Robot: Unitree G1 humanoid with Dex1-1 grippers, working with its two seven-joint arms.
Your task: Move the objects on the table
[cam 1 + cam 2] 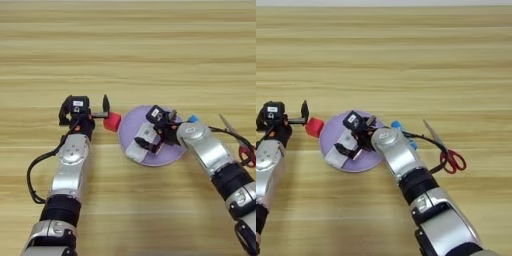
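A white flat bar [138, 146] lies tilted on a round purple plate [165, 152], its lower end over the plate's near-left rim. My right gripper [152, 138] is over the plate, its black fingers open over the bar's upper part. A red cube [112, 121] sits on the table [150, 55] just left of the plate. My left gripper [85, 111] stands open beside the cube, with one finger [106, 104] just behind it and not touching it. A blue tube with a white label [397, 125] lies right of the plate, mostly hidden behind my right arm.
Red-handled scissors [450, 158] lie on the table to the right of my right arm, blades pointing away from me. A black cable runs along the right forearm towards them.
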